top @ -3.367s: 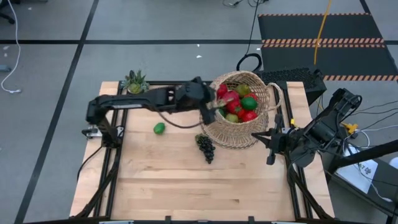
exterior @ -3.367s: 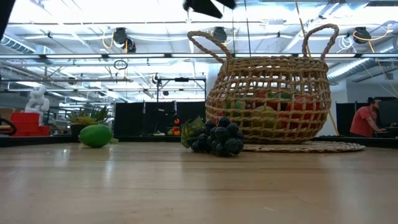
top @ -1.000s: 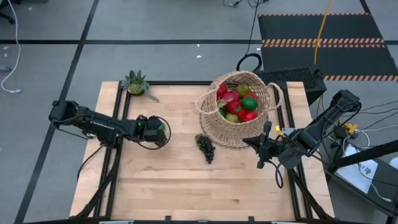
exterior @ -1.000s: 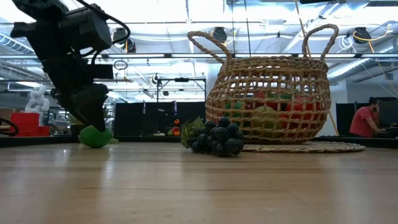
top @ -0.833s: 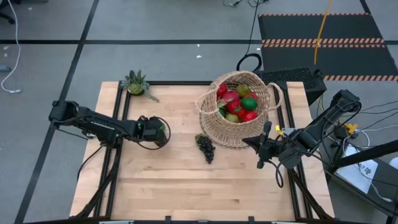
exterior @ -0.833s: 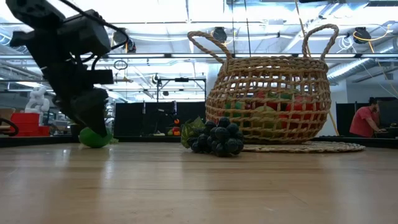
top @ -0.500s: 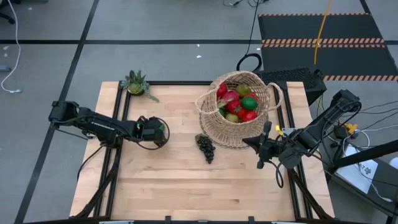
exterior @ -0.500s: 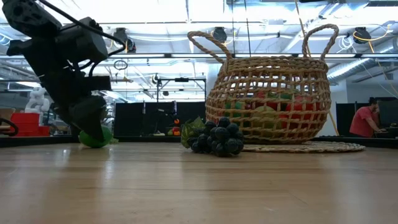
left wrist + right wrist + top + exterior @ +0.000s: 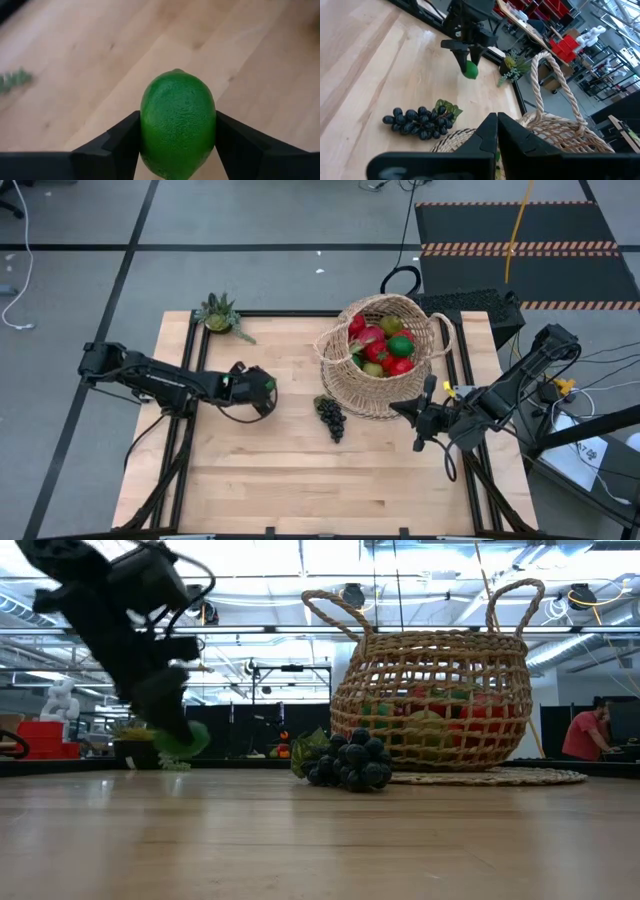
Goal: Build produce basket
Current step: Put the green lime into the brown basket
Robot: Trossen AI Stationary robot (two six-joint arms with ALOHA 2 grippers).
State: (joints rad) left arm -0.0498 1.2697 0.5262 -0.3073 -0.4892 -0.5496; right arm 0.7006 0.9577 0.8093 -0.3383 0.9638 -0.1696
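light: I am seeing bright, even overhead light on the table (image 9: 300,470) | glare: ceiling lights (image 9: 250,565) are blowing out in the low view | blur: left arm (image 9: 130,630) is smearing there; lime (image 9: 178,125) is staying sharp, wood behind softening

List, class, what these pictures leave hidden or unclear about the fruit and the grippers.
- High view: the lime is hidden under the left gripper.
- Low view: the basket weave screens its fruit, so kinds are unclear.
- Left wrist view: the lime has its lower end cut off by the picture's edge.
- High view: the grapes are too small to count.
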